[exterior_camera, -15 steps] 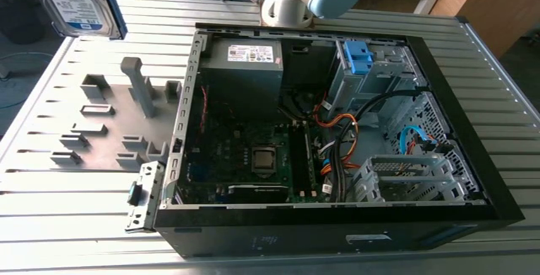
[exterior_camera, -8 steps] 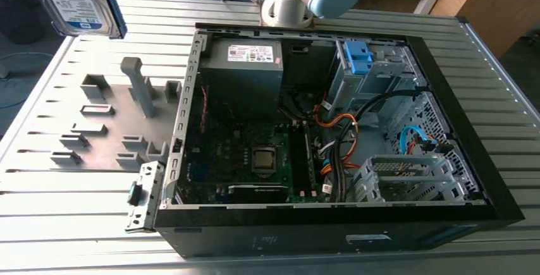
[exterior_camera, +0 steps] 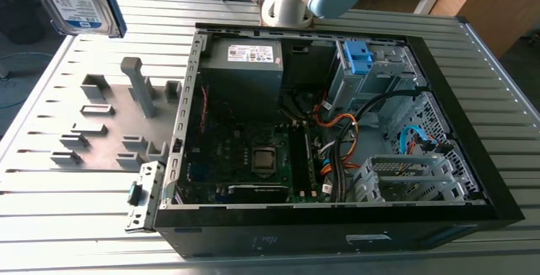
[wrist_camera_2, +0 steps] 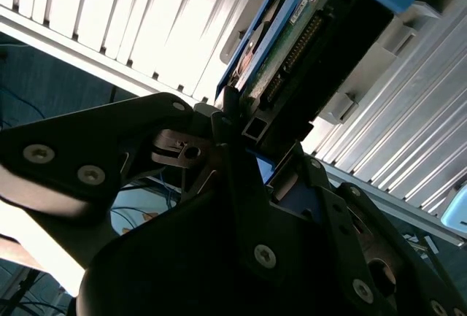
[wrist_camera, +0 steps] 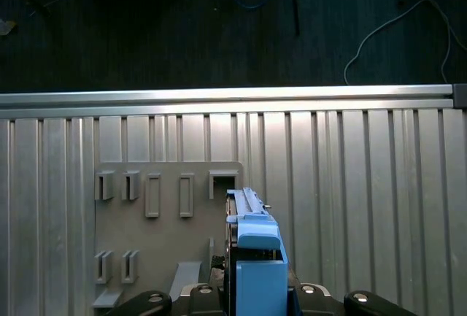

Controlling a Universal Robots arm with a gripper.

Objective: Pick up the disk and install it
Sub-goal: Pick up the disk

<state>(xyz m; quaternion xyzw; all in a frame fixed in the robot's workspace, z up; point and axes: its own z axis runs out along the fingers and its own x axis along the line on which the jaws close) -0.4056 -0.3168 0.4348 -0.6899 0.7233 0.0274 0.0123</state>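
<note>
**Examiner:** Start at the near side.

**Inspector:** An open computer case [exterior_camera: 337,234] lies on the slatted table [exterior_camera: 85,205]. A metal drive cage [exterior_camera: 409,174] sits in the case's near corner, on the exterior view's right. Orange and black cables [exterior_camera: 337,133] loop just beside the cage. I judge that a drive brought in low could snag those cables or strike the cage rim.

**Examiner:** And further back?

**Inspector:** A grey fixture plate [exterior_camera: 118,120] with a tall post [exterior_camera: 139,85] lies on the exterior view's left of the case. The disk [exterior_camera: 76,0] hangs on edge, lifted clear of the table, at the far left. In the second wrist view the gripper [wrist_camera_2: 248,130] has its jaws pinching the disk at one end.

**Examiner:** Any concern with that hold?

**Inspector:** Yes. Most of the drive overhangs the grip, so a sideways knock could pivot it or let it slip. A skewed drive would bind on its blue rails when installed. If dropped from here, it would probably land on the fixture plate or the table.
</note>
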